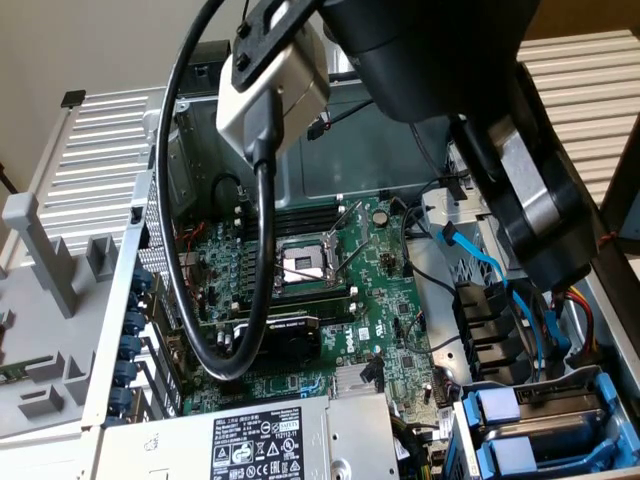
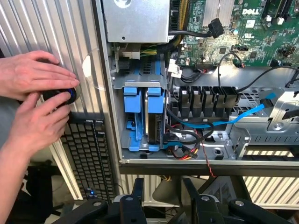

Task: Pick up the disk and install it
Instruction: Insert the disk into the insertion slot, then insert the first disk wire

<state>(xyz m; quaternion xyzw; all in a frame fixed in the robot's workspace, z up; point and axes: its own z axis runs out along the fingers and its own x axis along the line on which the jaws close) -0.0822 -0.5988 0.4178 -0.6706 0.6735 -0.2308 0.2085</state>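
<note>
Held the gripper (image 2: 163, 197) outside the case (image 2: 196, 162) with jaws apart and empty, the disk (image 2: 153, 116) sitting in the bay (image 2: 140, 80) at the exterior view's lower right, straight ahead of them yet well apart, its long axis running in line with their reach.

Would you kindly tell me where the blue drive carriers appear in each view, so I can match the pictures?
Exterior view: the blue drive carriers sit in the lower right corner, beside the silver power supply.
Wrist view: the blue drive carriers stand side by side between the case wall and the row of black plugs.
Shared landmark: the light blue flat cable, running close by the carriers.
</note>
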